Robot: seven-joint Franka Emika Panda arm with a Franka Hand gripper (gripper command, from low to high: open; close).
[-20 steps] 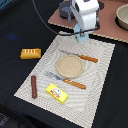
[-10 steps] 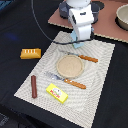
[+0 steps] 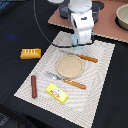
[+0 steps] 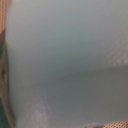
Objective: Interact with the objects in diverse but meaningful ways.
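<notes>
Pale blue carton (image 4: 65, 60) against wrist camera

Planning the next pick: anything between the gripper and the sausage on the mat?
Yes: the round plate and the orange-handled fork lie on the mat between the gripper and the sausage. Both are flat; travelling above them probably clears.

Our white arm (image 3: 80, 15) reaches down from the top of the exterior view. Our gripper (image 3: 80, 44) points straight down, low and close to the desk. Its fingers are partly open, closed on the pale blue carton.
</notes>
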